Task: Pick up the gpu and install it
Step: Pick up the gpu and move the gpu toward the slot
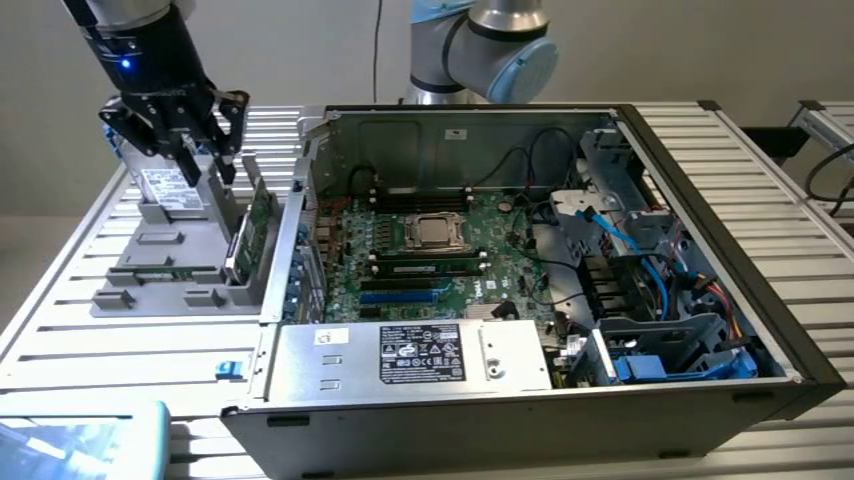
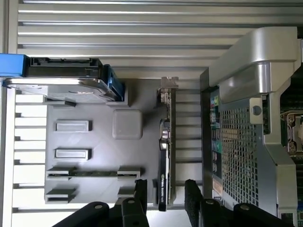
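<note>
The gpu (image 1: 251, 235) is a thin green card standing on edge in a grey holder (image 1: 160, 270), on the side nearest the computer case. My gripper (image 1: 187, 160) hangs open above the holder, higher than the card and touching nothing. In the wrist view the gpu (image 2: 165, 146) appears edge-on as a narrow dark strip. My gripper (image 2: 165, 196) has one black finger (image 2: 140, 189) on each side of the card's line, with a gap between each finger and the card. Inside the open case the green motherboard (image 1: 427, 250) lies flat.
A silver drive with a white label (image 1: 171, 190) stands in the same holder (image 2: 94, 142), beside the gpu, and appears as a boxy shape (image 2: 61, 78) in the wrist view. The case's perforated metal wall (image 2: 236, 142) rises close beside the card. A slatted metal table (image 1: 80, 340) carries everything.
</note>
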`<state>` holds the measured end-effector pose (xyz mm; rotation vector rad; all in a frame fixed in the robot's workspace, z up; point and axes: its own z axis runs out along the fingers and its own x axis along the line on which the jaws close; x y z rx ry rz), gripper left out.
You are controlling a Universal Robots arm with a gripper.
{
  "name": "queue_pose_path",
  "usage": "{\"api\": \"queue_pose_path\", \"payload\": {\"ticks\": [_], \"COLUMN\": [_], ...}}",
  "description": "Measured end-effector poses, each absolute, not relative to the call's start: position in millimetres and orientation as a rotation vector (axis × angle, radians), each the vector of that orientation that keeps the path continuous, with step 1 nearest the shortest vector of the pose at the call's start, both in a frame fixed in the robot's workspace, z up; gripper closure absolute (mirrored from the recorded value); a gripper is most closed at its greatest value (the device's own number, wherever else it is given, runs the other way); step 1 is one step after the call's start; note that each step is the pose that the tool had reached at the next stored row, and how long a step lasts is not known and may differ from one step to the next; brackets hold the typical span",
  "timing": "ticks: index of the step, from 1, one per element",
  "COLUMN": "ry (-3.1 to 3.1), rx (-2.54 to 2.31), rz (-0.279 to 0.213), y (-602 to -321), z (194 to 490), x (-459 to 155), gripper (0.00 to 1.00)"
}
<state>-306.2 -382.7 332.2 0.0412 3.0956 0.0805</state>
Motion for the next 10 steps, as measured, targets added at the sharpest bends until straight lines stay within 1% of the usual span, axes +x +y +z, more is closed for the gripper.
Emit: {"api": "queue_pose_path", "payload": {"ticks": [10], "ry": [3.095], "rx": [0.040], "rz": [0.088], "y": [-383], "z": [314], "x": [-306], "gripper": [0.54]}}
